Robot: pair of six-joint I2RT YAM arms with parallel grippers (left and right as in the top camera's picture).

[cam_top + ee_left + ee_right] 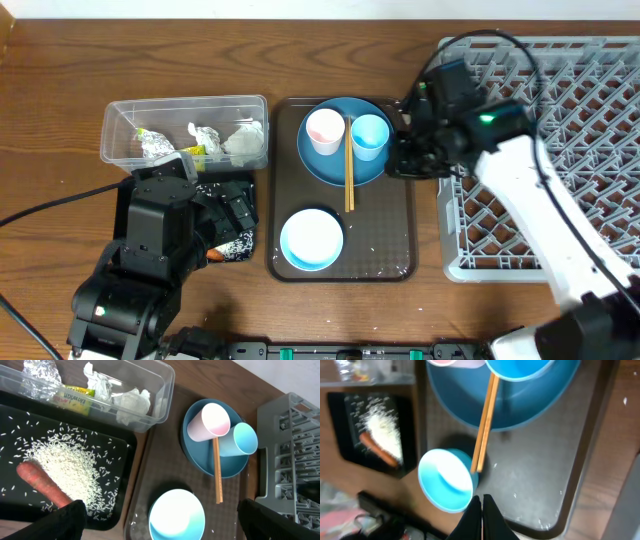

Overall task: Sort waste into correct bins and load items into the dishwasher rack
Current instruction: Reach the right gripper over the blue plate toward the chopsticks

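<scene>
The blue plate sits on the brown serving tray. On it lie the pinkish-white cup, the light blue cup and the chopsticks. The pale bowl stands in front of the plate. The clear tub holds napkins and the wrapper. The black tray holds rice and the carrot. My left gripper is open and empty, above the black tray. My right gripper is shut and empty, at the plate's right edge.
The grey dishwasher rack fills the right side, its near-left corner beside the serving tray. A few rice grains lie on the serving tray's floor. Black cables run along the left and front of the table.
</scene>
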